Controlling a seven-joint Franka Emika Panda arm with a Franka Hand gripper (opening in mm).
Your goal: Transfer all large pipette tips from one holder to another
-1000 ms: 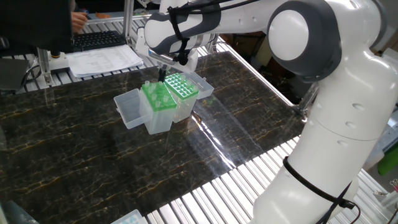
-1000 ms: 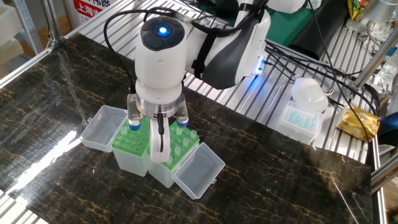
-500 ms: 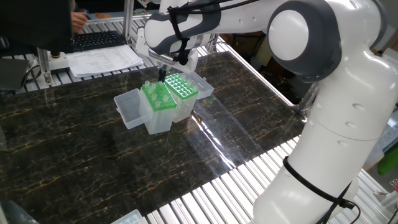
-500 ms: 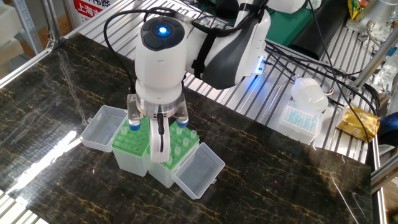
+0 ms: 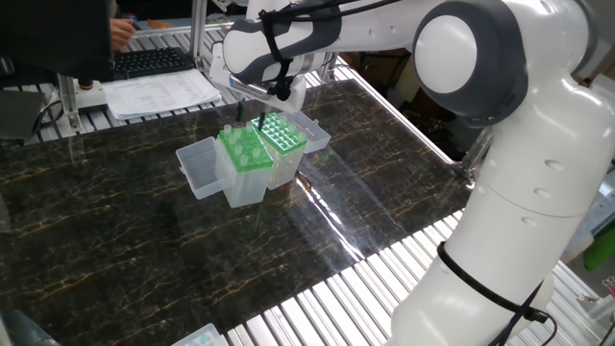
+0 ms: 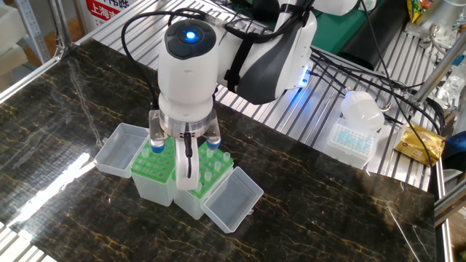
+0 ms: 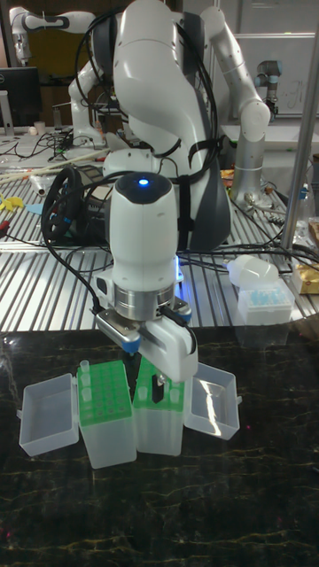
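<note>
A dark marbled table (image 6: pixel 349 211) is set among ribbed metal benches, with cables and a second white robot arm seen at the back in the tall fixed view. Left of centre in both fixed views, two clear tip boxes stand touching each other, each with a green perforated plate and a lid hinged open outward. The gripper (image 6: pixel 187 161) hangs directly over the seam between the left box (image 6: pixel 153 175) and the right box (image 6: pixel 209 180); its fingers are seen spread apart, with no tip between them.

A few large pipette tips (image 6: pixel 217 159) are seen standing with their collars above the green plate of the right box, and one pale tip (image 7: pixel 85 367) stands at the far left corner of the other box in the tall view. Most holes appear unfilled. The transfer is judged to be under way, though how many tips remain to be moved cannot be counted.

Another tip box (image 6: pixel 352 138) with blue contents rests on the metal bench at the right, well apart from the work.
</note>
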